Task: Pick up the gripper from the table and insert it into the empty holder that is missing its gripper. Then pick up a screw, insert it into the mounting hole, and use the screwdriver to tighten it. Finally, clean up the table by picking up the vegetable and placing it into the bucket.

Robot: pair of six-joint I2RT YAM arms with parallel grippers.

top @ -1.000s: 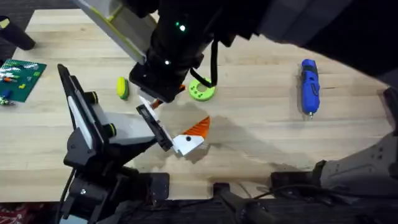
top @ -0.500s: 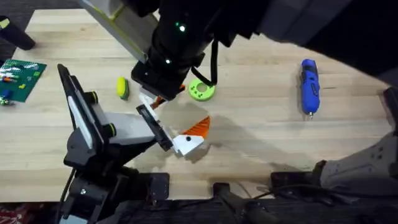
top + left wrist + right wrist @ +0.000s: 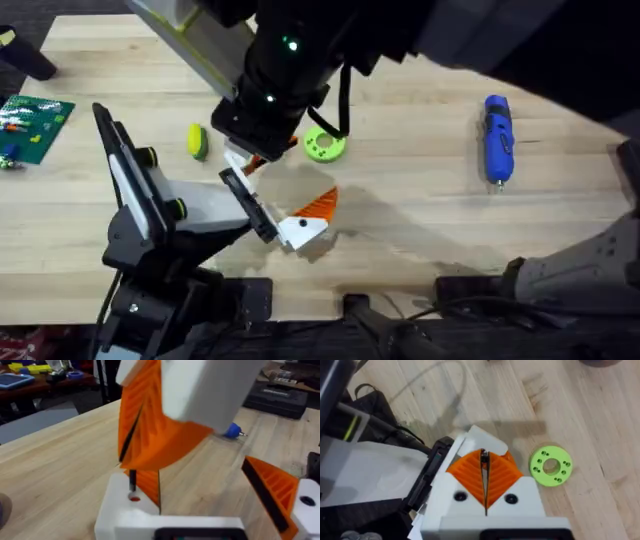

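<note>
The gripper (image 3: 120,507), white with an orange tip, stands in the far end of the black holder (image 3: 250,207) on my left arm. The fixed finger (image 3: 305,220) sits at the holder's near end, well apart from it. That leaves my left gripper (image 3: 197,467) open. My right gripper (image 3: 484,467) points down from above. It is shut on a thin dark screw (image 3: 132,478) just over the white base's mounting hole. The blue screwdriver (image 3: 497,138) lies at the far right. The yellow-green vegetable (image 3: 197,141) lies to the left of the holder. The bucket stands at the table's back left corner.
A lime-green disc (image 3: 323,147) with a hole lies just right of my right gripper. A green circuit board (image 3: 35,125) rests at the table's left edge. The right arm hangs large and dark over the table's middle and back.
The right arm has shifted very slightly over the holder. Everything else is in the same place.
</note>
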